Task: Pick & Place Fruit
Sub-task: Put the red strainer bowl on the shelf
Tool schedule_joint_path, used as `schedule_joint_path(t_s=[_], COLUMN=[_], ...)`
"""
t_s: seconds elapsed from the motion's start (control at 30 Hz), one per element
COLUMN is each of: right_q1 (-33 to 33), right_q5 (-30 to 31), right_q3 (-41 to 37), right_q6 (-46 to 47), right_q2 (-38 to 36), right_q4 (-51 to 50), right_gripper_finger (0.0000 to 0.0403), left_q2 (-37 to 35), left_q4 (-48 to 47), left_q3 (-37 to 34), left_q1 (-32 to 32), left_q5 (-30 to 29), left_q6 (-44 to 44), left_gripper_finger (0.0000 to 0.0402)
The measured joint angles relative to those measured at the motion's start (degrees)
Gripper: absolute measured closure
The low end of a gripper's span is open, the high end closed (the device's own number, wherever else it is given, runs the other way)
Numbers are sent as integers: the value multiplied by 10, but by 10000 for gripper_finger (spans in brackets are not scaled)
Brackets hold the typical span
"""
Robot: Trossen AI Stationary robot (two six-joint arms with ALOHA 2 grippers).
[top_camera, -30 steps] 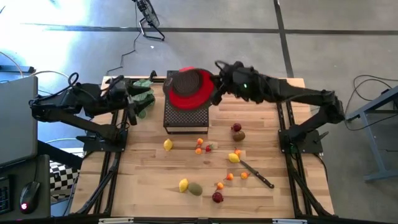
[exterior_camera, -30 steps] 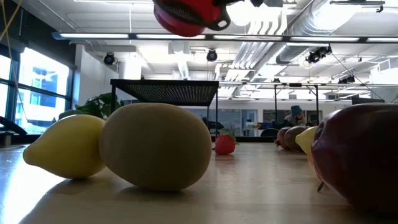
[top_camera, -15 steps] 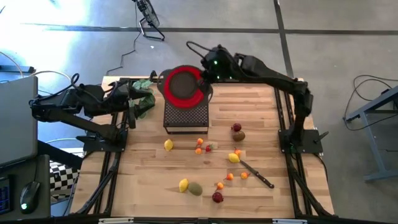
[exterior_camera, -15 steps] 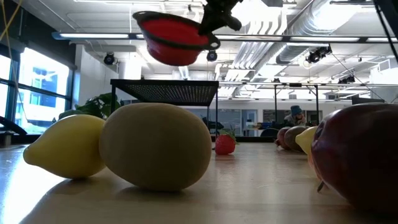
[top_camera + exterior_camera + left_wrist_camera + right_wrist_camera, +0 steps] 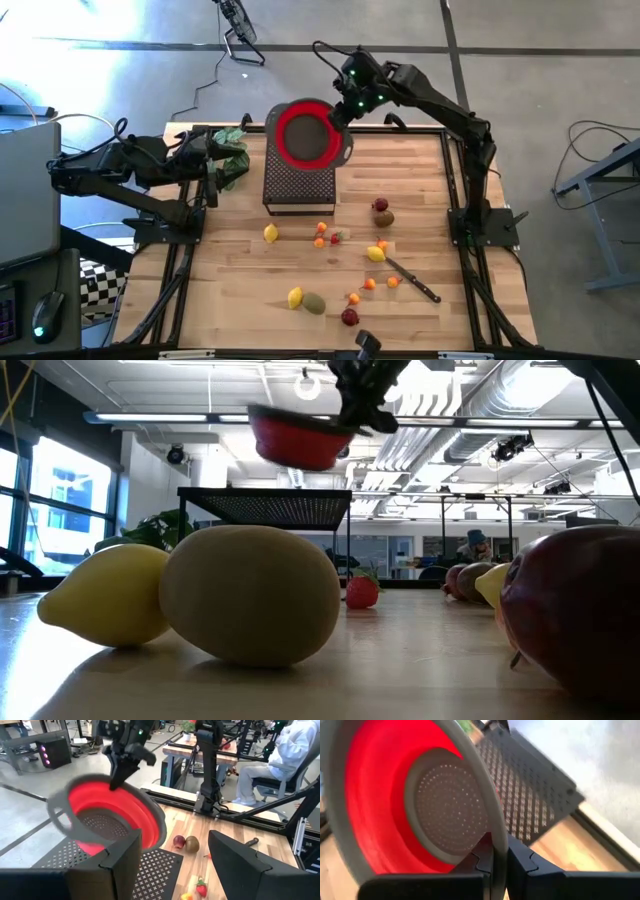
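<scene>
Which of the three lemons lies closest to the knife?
The lemon at the knife's blade tip, almost touching it. The other two, one below the black rack and one beside the olive-green fruit, lie well left.

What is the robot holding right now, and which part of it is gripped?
The right gripper is shut on the rim of the red colander, holding it in the air above the black perforated stand. The left gripper is open and holds nothing.

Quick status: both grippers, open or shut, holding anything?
Left gripper: open, empty, beside the leafy plant.
Right gripper: shut on the red colander rim, above the black rack.
</scene>
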Motion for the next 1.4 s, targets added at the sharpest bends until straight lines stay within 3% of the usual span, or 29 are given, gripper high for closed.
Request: schedule_joint_path(t_s=[0.33, 0.53, 1.4], right_q1=[16, 30, 46], right_q5=[-53, -47, -60], right_q3=[0, -1, -1], right_q6=[1, 0, -1], right_q2=[29, 49, 77], right_q4=[-24, -54, -15], right_gripper_finger=[390, 390, 377], left_q2=[8, 17, 20], left_q4=[0, 0, 0], left_q3=[0, 0, 0], left_q1=[0, 0, 0], left_q5=[0, 0, -1], left_q6=[-4, -4, -4], left_gripper_finger=[178, 178, 178])
